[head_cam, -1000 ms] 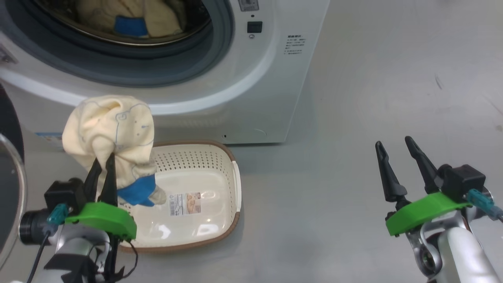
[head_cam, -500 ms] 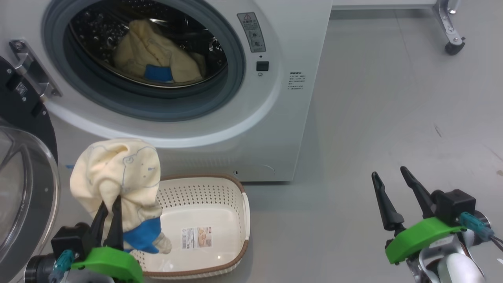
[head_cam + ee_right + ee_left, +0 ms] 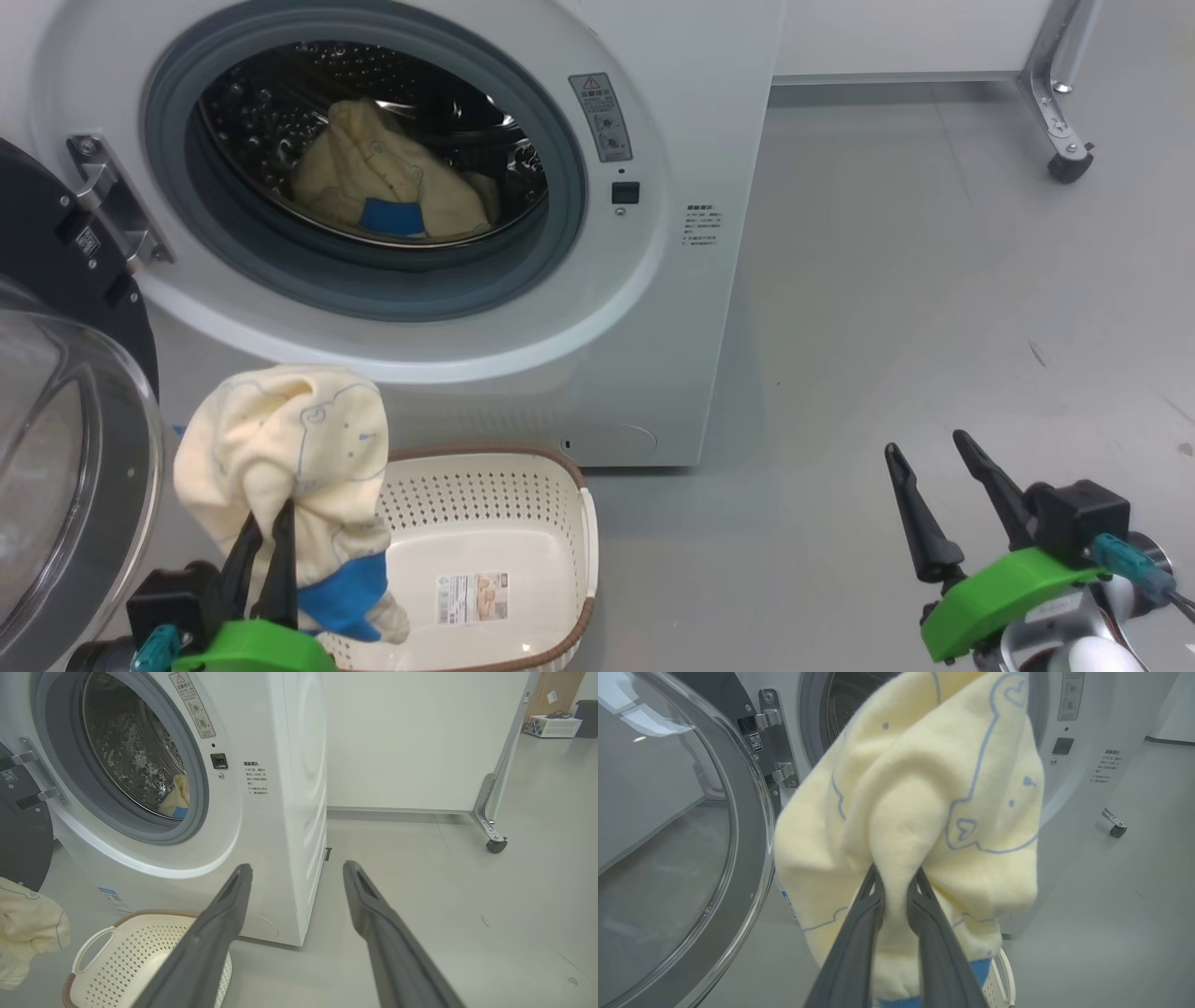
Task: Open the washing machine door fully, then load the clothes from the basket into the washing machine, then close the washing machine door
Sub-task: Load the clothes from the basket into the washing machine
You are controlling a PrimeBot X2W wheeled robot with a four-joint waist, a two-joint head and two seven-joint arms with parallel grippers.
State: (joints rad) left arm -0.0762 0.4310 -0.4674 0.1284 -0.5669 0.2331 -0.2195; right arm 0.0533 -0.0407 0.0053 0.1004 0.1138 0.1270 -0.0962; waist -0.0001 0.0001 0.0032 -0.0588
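The left end effector (image 3: 270, 521), at the lower left of the head view, pinches a gathered fold of a cream garment (image 3: 280, 439). Its fingers are pressed close on the cloth, which bunches above the tips while a blue cuff (image 3: 341, 593) hangs beside them. Gripping a gathered fold lets the whole piece lift clear of the basket (image 3: 485, 493). The basket sits on the floor (image 3: 934, 280) at lower centre, just in front of the machine (image 3: 672, 280), and the visible part of its bottom is bare except for a label. The door (image 3: 56, 448) stands swung wide at the left edge, so the opening is unobstructed for loading. A second garment (image 3: 392, 182) lies in the drum (image 3: 252, 117) at upper centre. The right end effector (image 3: 926, 446), at lower right, is spread wide and holds nothing. It is well apart from the machine, probably to keep the loading path free. The step in hand appears to be carrying the held garment into the drum, with door closing to follow. The trailing cuff may catch on the gasket (image 3: 392, 285).
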